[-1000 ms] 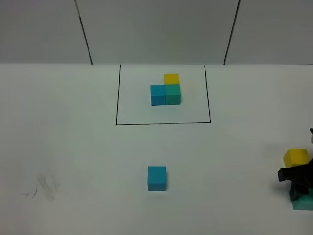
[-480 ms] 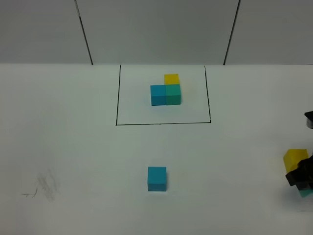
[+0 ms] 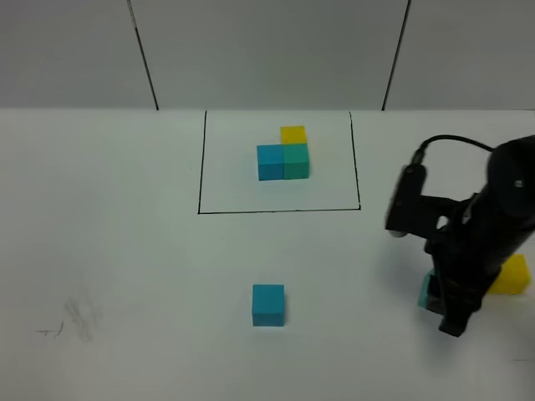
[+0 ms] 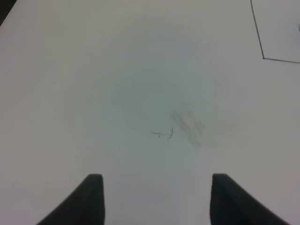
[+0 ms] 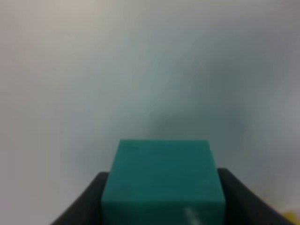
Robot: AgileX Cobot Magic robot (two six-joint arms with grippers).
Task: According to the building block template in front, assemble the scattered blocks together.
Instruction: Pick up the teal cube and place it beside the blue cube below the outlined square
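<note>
The right arm point(image 3: 489, 221) reaches down at the right of the tabletop point(image 3: 125, 251), its jaws closed narrowly on the teal-green cube point(image 3: 427, 291). In the wrist view that cube point(image 5: 164, 180) sits squarely between them. Whether it touches the tabletop cannot be told. The yellow cube point(image 3: 515, 275) lies just right of the arm, partly hidden behind it. The sky-blue cube point(image 3: 268, 304) rests alone near the middle, well left of the arm. The building block template point(image 3: 284, 154) stands farther back inside its black frame point(image 3: 280, 210). The left arm's jaws stand wide apart, dark fingertips point(image 4: 91, 199) holding nothing, above a faint pencil smudge point(image 4: 187, 126).
</note>
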